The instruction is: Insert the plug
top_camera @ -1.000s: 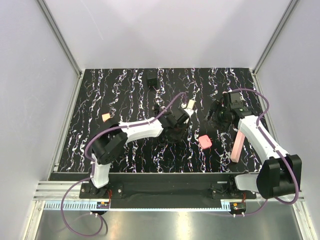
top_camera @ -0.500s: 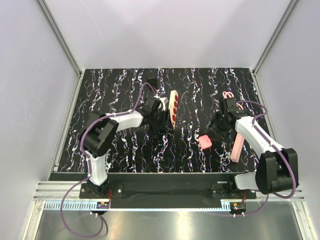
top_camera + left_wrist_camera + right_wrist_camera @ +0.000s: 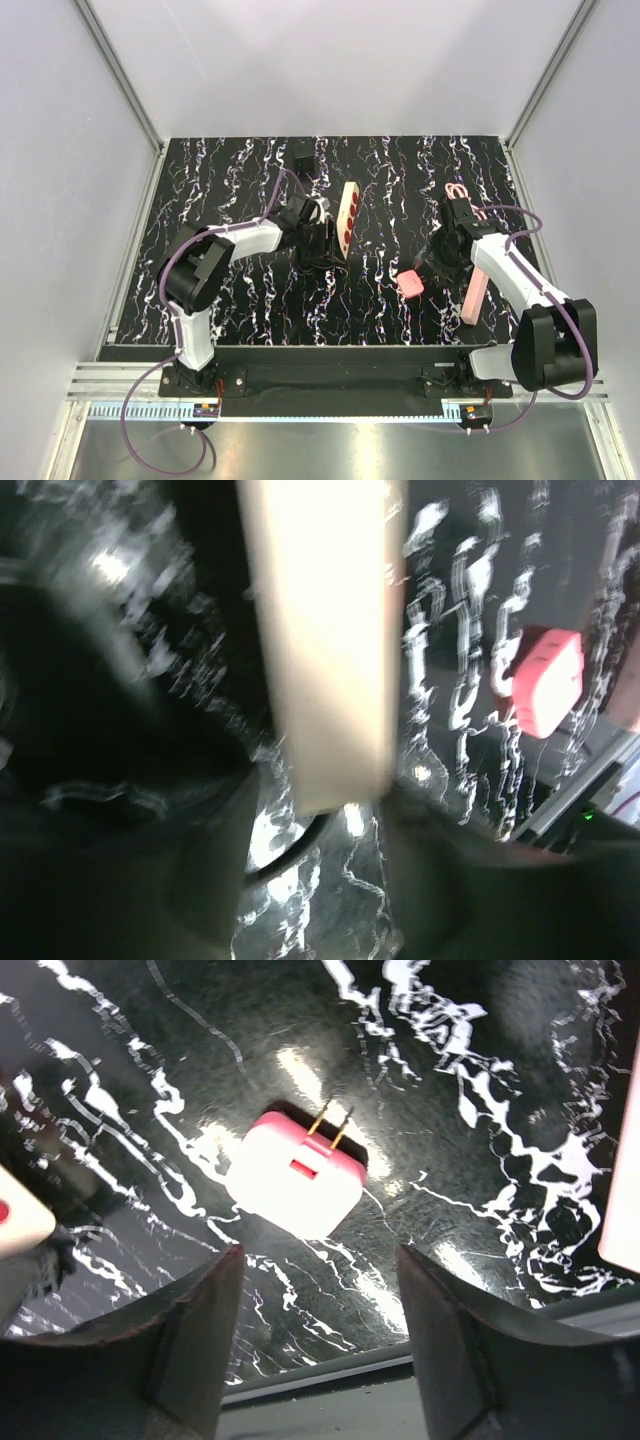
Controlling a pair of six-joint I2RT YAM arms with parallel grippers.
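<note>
Tabletop: black marble-look, white and violet veins, glossy, glare spots. Walls: plain pale grey, at 9, 12, 3 o'clock. Aluminium corner posts: 11 and 1 o'clock. Brushed steel sill: 6 o'clock.

The white-and-black left arm is reaching forward and inward with its elbow folded low. The dark two-finger left end effector is pointing down, its fingers standing apart but too blurred to show any grip. The white-and-black right arm is bending inward, and the right end effector is hanging low with fingers spread wide.
</note>
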